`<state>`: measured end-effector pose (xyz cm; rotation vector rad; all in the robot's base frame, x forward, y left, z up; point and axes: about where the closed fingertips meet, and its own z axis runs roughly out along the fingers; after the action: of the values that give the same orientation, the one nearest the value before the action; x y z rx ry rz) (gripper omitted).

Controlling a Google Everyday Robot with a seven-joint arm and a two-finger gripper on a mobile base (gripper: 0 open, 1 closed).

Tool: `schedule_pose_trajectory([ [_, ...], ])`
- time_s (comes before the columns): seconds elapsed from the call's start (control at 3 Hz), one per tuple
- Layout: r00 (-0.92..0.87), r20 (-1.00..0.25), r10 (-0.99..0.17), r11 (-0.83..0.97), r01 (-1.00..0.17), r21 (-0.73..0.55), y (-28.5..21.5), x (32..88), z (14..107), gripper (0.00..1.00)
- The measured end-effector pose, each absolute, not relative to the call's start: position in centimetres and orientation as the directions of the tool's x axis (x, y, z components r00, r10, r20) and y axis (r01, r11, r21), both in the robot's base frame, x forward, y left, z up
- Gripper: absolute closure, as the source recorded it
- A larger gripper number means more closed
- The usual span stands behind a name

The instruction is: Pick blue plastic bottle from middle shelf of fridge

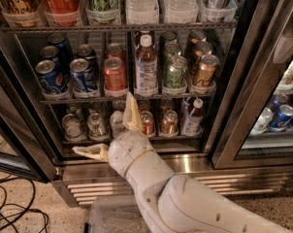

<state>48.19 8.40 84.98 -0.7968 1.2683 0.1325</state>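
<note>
The blue plastic bottle [146,68] stands upright at the front of the middle shelf [54,100] of the open fridge [185,165]. It has a white cap and a dark drink, with a red can to its left and a green can to its right. My gripper [102,123] is open and empty. It sits in front of the lower shelf, below and a little left of the bottle. One finger [132,113] points up and its tip reaches the middle shelf's front edge. The other finger [90,152] points left.
Blue cans [50,75] stand at the left of the middle shelf and a gold can [203,72] at the right. A smaller white-capped bottle [192,116] and several cans are on the lower shelf. Cans and clear bottles fill the rack above. A clear bin [112,216] and cables [10,212] lie below.
</note>
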Motion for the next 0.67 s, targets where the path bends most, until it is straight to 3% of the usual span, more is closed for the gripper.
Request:
schedule_pose_trajectory([
  [0.33, 0.33, -0.898, -0.29, 0.797, -0.437, -0.418, 9.6, 49.4, 86.1, 0.14],
  [0.67, 0.311, -0.909, -0.279, 0.873, -0.312, -0.375, 7.7, 50.7, 87.0, 0.14],
])
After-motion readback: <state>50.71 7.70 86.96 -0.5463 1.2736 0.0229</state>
